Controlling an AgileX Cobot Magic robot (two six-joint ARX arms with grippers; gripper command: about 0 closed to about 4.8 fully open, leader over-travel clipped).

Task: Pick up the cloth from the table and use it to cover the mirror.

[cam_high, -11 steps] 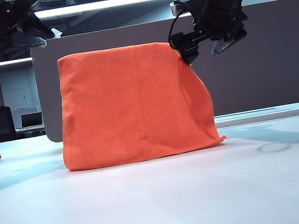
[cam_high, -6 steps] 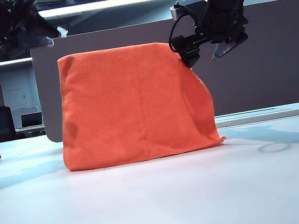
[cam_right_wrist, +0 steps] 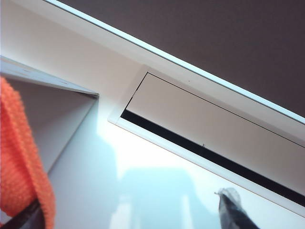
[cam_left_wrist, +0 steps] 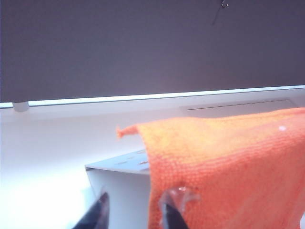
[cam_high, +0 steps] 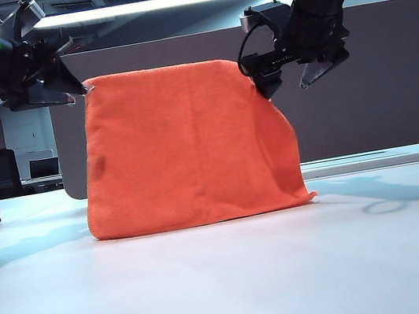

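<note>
Hanging over the mirror, the cloth fills the frame's centre on the table. The left gripper, upper left, is mostly closed, and the right gripper, upper right, stands open. A finger brushing the fabric could snag it and drag it off.

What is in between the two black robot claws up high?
The bright orange soft cloth, draped upright, spans the stretch between the left gripper and the open right gripper. The exterior view shows this.
</note>
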